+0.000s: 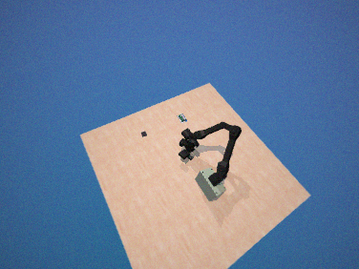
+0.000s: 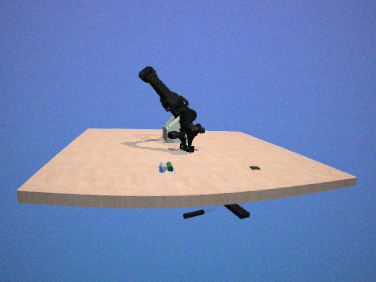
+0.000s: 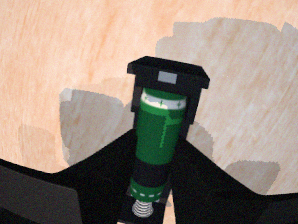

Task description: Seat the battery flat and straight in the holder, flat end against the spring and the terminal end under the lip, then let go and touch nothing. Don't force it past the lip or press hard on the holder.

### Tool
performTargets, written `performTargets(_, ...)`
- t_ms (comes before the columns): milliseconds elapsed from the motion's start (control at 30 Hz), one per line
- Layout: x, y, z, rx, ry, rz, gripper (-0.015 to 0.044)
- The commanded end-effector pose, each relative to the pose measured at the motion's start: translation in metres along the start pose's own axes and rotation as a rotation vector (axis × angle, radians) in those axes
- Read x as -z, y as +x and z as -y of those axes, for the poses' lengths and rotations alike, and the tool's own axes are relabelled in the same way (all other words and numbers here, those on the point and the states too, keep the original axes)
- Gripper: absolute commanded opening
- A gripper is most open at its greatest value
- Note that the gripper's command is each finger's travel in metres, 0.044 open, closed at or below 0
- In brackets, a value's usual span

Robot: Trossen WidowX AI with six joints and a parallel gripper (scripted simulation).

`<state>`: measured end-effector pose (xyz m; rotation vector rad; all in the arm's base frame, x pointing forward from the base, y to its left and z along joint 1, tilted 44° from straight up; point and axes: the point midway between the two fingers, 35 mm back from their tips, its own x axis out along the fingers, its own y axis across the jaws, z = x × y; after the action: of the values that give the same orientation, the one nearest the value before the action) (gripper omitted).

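In the wrist view a green battery point(image 3: 158, 132) with a black band near one end lies lengthwise in a black holder point(image 3: 168, 72). Its white-rimmed end is at the holder's far wall with the grey plate. A coiled spring point(image 3: 141, 207) shows at the near end. My gripper point(image 3: 154, 140) point(image 1: 185, 154) point(image 2: 187, 147) is shut on the battery, with dark fingers on either side of it, low over the table. In the top and exterior views the battery and holder are hidden by the gripper.
The wooden table point(image 1: 143, 210) point(image 2: 100, 165) carries the arm's grey base point(image 1: 208, 185) point(image 2: 171, 131). A small green and white item point(image 1: 181, 117) point(image 2: 167, 167) lies beyond the gripper. A small black square point(image 1: 143, 134) point(image 2: 255, 168) lies farther off.
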<state>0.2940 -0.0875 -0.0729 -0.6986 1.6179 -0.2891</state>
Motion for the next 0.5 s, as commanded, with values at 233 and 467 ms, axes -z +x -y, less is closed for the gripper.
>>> performTargets(233,-0.002,-0.0002,0.0004,0.0,0.005,0.001,0.006)
performTargets(467,-0.002,0.0002,0.0004,0.0,0.005,0.0,0.0113)
